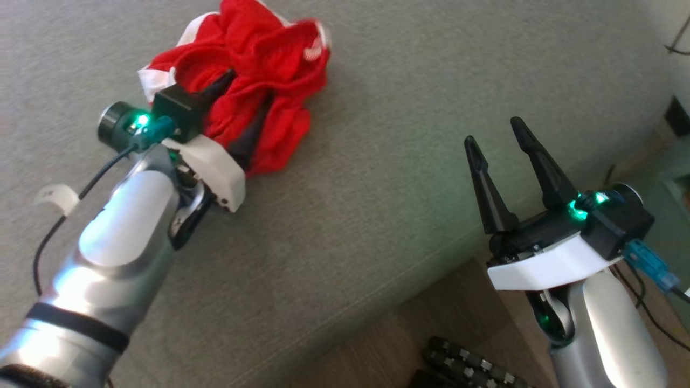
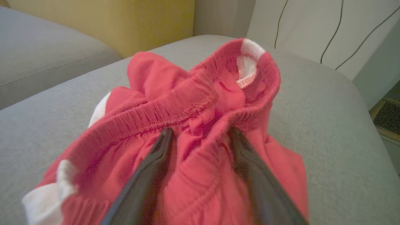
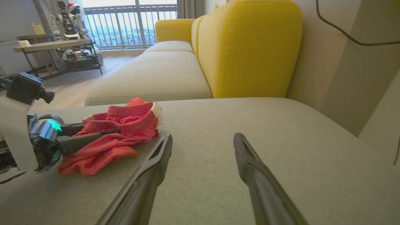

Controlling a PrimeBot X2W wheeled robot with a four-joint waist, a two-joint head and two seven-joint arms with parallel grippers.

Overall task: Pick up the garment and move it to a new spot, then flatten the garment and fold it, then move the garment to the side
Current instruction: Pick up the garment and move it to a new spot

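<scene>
Left claw (image 2: 200,131) tips on garment (image 2: 187,103)

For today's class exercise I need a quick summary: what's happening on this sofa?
The robot's left claw is at a crumpled red garment on the grey sofa cushion, its jaws spread with bunched fabric between them. The right claw is open and empty near the cushion's edge. The garment is not yet flattened or folded.
</scene>
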